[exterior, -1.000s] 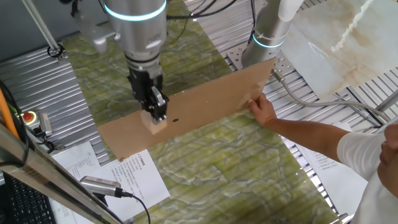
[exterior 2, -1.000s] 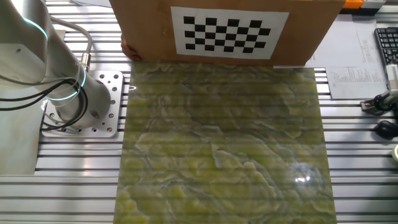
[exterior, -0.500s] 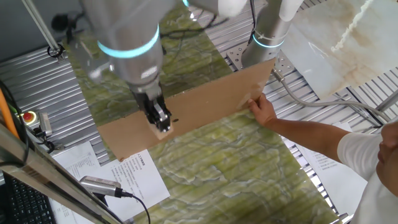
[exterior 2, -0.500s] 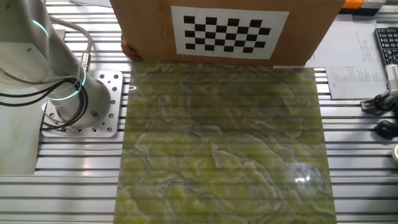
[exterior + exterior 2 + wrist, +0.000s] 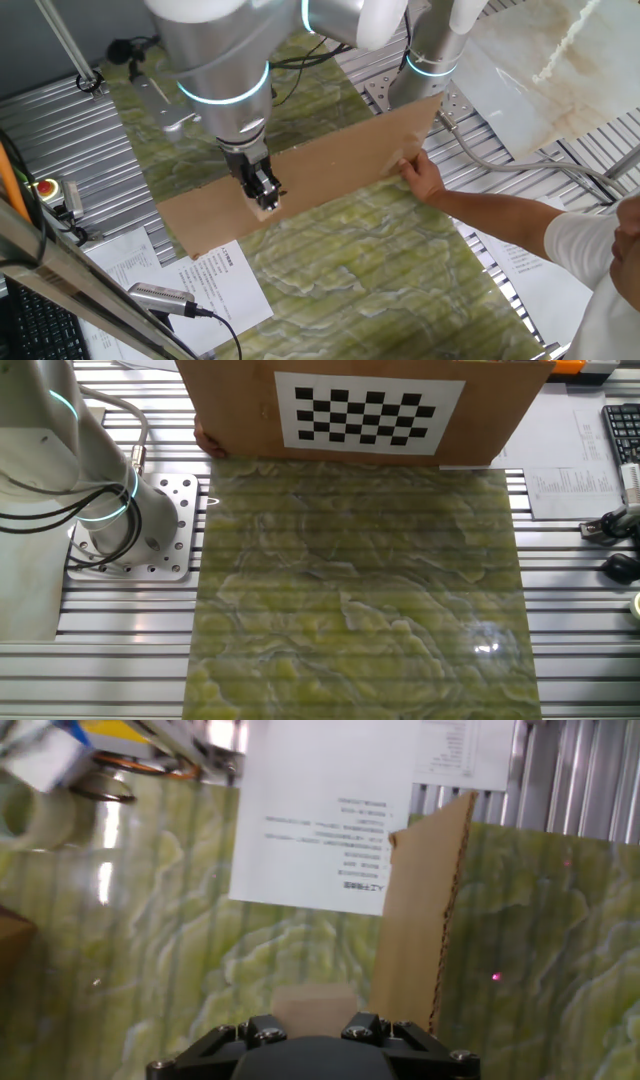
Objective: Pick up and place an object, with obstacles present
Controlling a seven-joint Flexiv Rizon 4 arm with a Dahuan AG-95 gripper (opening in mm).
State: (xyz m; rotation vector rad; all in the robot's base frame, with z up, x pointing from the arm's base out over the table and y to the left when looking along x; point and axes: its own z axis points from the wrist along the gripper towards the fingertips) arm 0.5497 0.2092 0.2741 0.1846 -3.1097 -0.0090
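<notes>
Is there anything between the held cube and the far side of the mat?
Yes. The gripper holds the wooden cube beside the upright cardboard sheet, which a person's hand holds standing across the green mat.

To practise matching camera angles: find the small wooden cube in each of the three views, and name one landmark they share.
One fixed view: wooden cube in the gripper, left of centre, before the cardboard sheet.
The other fixed view: not visible.
Hand view: bottom centre, left of the sheet's edge.
Shared landmark: the cardboard sheet.
</notes>
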